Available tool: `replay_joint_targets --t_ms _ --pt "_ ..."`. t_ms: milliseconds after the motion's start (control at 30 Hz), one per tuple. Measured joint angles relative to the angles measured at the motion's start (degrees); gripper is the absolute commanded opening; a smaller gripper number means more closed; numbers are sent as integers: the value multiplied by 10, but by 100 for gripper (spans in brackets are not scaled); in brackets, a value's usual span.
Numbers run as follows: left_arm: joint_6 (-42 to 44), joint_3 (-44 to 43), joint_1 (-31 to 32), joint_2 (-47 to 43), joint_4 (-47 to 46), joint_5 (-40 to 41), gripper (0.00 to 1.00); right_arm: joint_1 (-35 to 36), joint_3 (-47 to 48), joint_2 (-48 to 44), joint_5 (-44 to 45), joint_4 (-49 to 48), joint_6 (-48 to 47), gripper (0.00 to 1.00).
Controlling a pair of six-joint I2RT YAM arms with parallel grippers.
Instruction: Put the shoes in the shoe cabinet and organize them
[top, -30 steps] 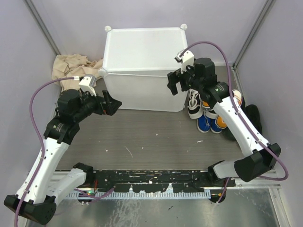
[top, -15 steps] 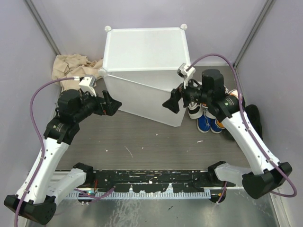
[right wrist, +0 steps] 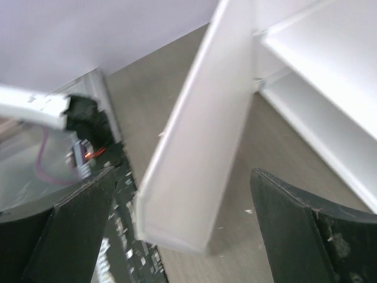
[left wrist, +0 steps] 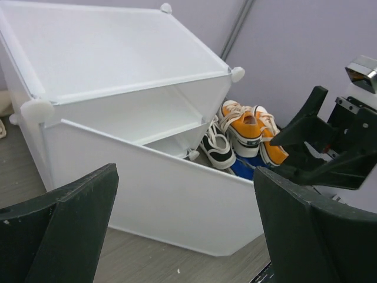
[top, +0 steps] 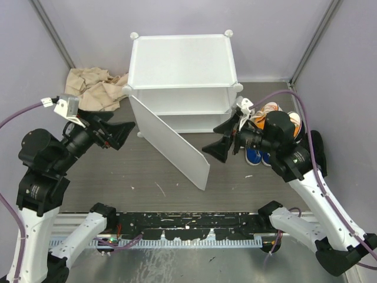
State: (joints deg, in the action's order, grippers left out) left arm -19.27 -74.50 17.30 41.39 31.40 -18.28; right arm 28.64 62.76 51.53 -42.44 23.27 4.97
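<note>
At the far left a crumpled beige cloth (top: 88, 88) lies on the table (top: 147, 177), beside the back left corner of the shoe cabinet (top: 179, 62). In front of the cloth the left jaws stand wide open with nothing between them, raised off the table and aimed at the cabinet, well apart from it. The cabinet sits at the back middle of the table. Its door (top: 174, 147) stands swung out on its left edge, angling toward the near side, so the inner shelf (top: 182, 111) and both compartments show. As far as we can see both compartments are bare, though in the left wrist view the door hides part of the lower one. Just past the door's free edge the right jaws are likewise spread wide and hold nothing. They point at that edge from close by and, as far as we can tell, do not touch it. Right of the cabinet the shoes are bunched on the table against its right side: an orange pair (left wrist: 250, 127), a white shoe with black trim (left wrist: 217, 147) and blue shoes (top: 253, 155). A dark shape (top: 316, 147) by the right wall may be the black pair; we cannot tell. We judge the task barely begun. The door is open, so the way in is made, but every shoe we can see is still outside. What is left is to carry each shoe in, set the pairs side by side in the two compartments, and perhaps shut the door.
</note>
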Motion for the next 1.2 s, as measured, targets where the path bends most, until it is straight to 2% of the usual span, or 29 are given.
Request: replay_joint_targets --t_ms 233,367,467,567,700,800,900,1000,1200 --pt "-10 -18 0 14 -6 -18 98 0 -47 -11 228 -31 30 100" --pt "-10 -16 0 29 -2 -26 98 2 -110 44 278 -71 51 100" --pt "-10 -16 0 34 -2 -28 98 30 -174 94 307 -100 73 100" --pt "-11 -16 0 37 -2 -31 98 96 -207 131 328 -118 93 100" --pt "-13 -28 0 42 1 -41 98 236 -207 171 365 -203 117 100" --pt "-16 -39 0 42 0 -47 98 363 -176 230 372 -265 122 100" --pt "-20 -44 0 40 -1 -51 98 437 -128 290 364 -296 122 100" --pt "-21 -44 0 44 0 -54 98 447 -117 301 407 -288 124 100" --pt "-7 -37 0 58 2 -54 98 399 -117 249 611 -190 137 100"
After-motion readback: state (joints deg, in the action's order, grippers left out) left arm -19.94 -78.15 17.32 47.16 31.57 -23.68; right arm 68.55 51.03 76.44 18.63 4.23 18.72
